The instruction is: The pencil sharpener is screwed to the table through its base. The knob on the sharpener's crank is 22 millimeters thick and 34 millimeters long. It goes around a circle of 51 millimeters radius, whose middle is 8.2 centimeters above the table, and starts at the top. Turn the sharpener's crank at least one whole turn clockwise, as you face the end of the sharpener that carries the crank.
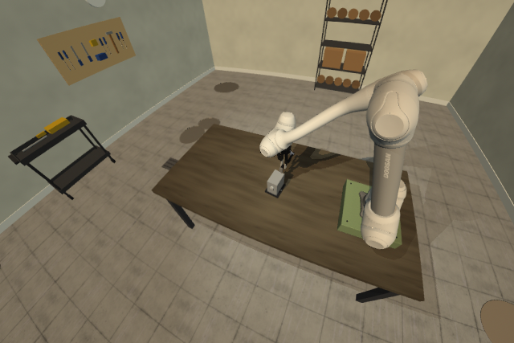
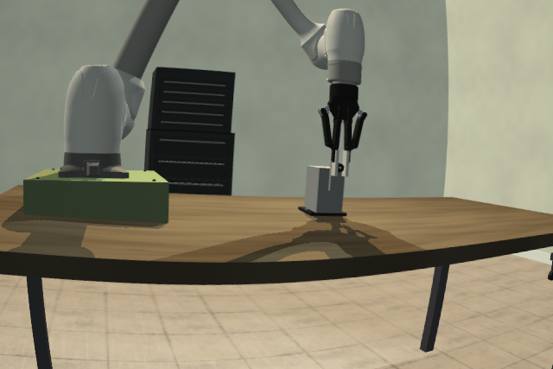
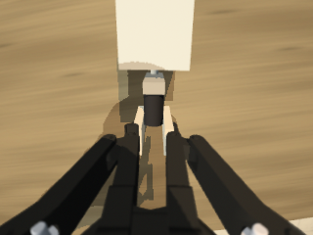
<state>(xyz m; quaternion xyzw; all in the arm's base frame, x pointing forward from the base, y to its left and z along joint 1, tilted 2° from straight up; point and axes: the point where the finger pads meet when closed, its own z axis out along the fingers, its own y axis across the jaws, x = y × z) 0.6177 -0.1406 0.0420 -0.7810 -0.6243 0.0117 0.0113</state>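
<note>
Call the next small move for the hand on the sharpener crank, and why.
Probably start sweeping the knob sideways and down along its circle, clockwise seen from the crank end. The hand hangs straight down over the sharpener with a pad on each side of the dark knob, shut on it, and the knob sits at the top of its path.
</note>
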